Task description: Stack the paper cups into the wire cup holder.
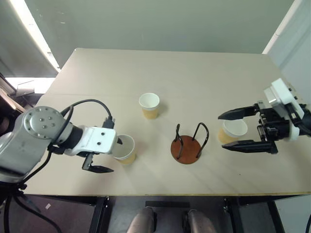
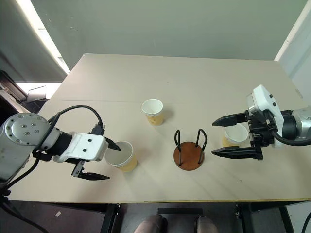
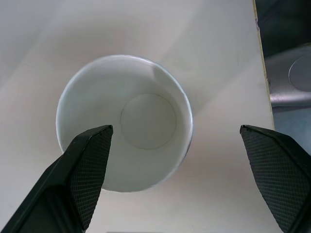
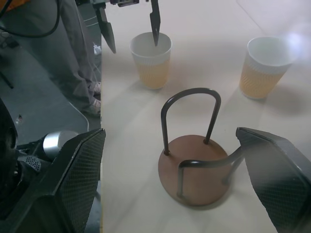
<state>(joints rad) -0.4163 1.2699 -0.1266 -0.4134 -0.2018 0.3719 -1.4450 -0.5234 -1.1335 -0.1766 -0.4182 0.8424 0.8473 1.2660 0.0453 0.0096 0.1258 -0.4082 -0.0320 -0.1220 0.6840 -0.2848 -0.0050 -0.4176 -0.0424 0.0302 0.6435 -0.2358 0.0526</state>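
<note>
My left gripper (image 2: pixel 97 160) hangs with fingers spread wide over the nearest paper cup (image 2: pixel 120 156), one finger above its rim and the other off its outer side, so a closing pinch would take the wall; nothing is gripped yet. My right gripper (image 2: pixel 228 136) is likewise spread, its fingers held above a second cup (image 2: pixel 235 134) standing at the table's (image 1: pixel 194 73) right, apparently not clamped on it. The third cup (image 2: pixel 153 112) stands apart, farther back. The wire cup holder (image 2: pixel 188 154) sits empty between both arms, upright, within reach of either. No cup is stacked; I judge both grasps remain to be made.
</note>
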